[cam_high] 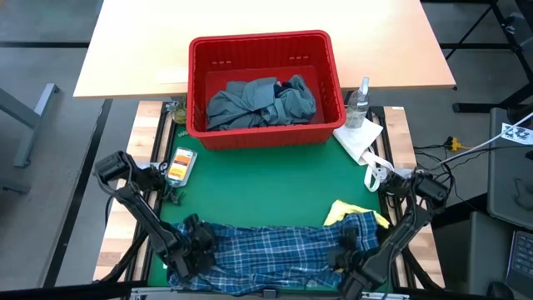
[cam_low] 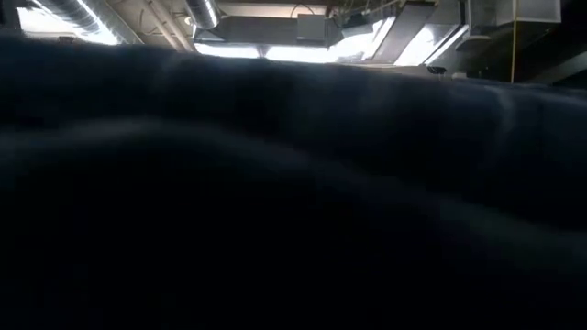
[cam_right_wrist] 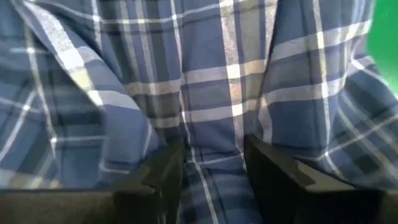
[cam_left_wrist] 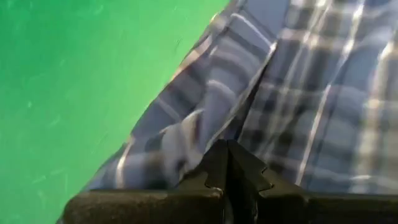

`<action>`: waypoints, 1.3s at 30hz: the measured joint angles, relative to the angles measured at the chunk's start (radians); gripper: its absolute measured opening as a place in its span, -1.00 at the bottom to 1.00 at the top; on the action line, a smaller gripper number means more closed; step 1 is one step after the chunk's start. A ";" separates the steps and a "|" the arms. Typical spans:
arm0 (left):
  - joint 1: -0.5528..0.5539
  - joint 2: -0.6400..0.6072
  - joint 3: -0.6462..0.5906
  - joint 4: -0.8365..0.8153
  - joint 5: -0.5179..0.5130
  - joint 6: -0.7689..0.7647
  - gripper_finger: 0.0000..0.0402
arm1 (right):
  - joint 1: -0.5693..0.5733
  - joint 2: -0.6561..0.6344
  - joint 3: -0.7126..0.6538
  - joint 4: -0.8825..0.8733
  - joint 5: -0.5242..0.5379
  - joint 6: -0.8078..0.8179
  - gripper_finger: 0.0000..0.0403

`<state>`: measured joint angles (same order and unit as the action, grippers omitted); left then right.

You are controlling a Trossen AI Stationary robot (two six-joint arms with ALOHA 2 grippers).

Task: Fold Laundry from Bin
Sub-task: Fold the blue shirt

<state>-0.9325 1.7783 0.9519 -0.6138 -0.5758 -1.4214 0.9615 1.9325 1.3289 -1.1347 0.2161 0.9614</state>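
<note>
The blue-white plaid shirt lies stretched along the near edge of the green mat, between my two grippers. My left gripper is shut at the shirt's left end. My right gripper is on its right end, fingers apart with cloth between them. A small yellow garment peeks out beside the shirt's far right corner. The red bin at the far side holds a grey-blue garment and a dark navy one. Dark cloth fills the low view. My left gripper pinches the plaid shirt near its left edge between its two fingertips, slanting down from above. A small fold of cloth bunches up right at the tips. The rest of the shirt lies on the mat. My right gripper has a ridge of the plaid shirt's right end between its two fingers, coming steeply from above. How many layers it has cannot be told. The cloth around the fingers is wrinkled and rests on the mat.
A clear spray bottle and a white paper towel sit right of the bin. An orange-and-white packet lies on the mat's left side. Bare green mat stretches between the bin and the shirt.
</note>
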 joint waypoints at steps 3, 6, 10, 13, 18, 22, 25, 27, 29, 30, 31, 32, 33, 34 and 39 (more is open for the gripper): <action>0.003 0.011 -0.029 0.007 0.001 -0.019 -1.00 | 0.000 -0.004 -0.034 0.039 0.000 0.003 -0.15; 0.016 0.011 -0.046 0.007 -0.009 -0.013 -1.00 | 0.000 -0.004 -0.036 0.046 -0.001 0.003 -0.15; 0.049 0.011 -0.048 -0.015 -0.015 -0.008 -1.00 | -0.001 -0.002 -0.025 0.050 -0.015 0.003 -0.15; 0.084 0.013 -0.050 -0.028 -0.041 0.032 -1.00 | -0.001 -0.001 -0.007 0.054 -0.042 0.001 -0.15; 0.173 0.016 -0.051 -0.027 -0.077 0.122 -1.00 | 0.000 0.002 0.025 0.066 -0.116 -0.037 -0.15; 0.265 0.016 -0.051 -0.019 -0.081 0.219 -1.00 | 0.000 0.002 0.040 0.070 -0.169 -0.052 -0.15; 0.338 0.016 -0.051 -0.003 -0.084 0.280 -1.00 | 0.000 0.002 0.043 0.073 -0.175 -0.051 -0.15; 0.376 0.016 -0.047 0.008 -0.081 0.304 -1.00 | 0.000 0.002 0.043 0.072 -0.175 -0.050 -0.15; 0.407 0.016 -0.022 -0.003 -0.064 0.357 -1.00 | 0.000 0.002 0.044 0.072 -0.175 -0.050 -0.15; 0.418 0.016 -0.008 -0.008 -0.053 0.394 -1.00 | 0.000 0.002 0.044 0.072 -0.175 -0.050 -0.15; 0.426 0.016 0.007 -0.013 -0.040 0.433 -1.00 | 0.000 0.002 0.044 0.072 -0.175 -0.050 -0.15; 0.433 0.016 0.023 -0.019 -0.022 0.469 -1.00 | 0.000 0.002 0.044 0.072 -0.175 -0.050 -0.15; 0.438 0.016 0.041 -0.032 -0.006 0.499 -1.00 | 0.000 0.002 0.044 0.072 -0.175 -0.050 -0.15; 0.441 0.016 0.060 -0.048 0.008 0.520 -1.00 | 0.000 0.002 0.044 0.072 -0.175 -0.050 -0.15; 0.438 0.016 0.168 -0.161 0.029 0.565 -1.00 | 0.000 0.002 0.044 0.072 -0.175 -0.051 -0.15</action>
<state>-0.4940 1.7943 1.1199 -0.7747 -0.5468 -0.8562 0.9619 1.9347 1.3727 -1.0630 0.0414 0.9108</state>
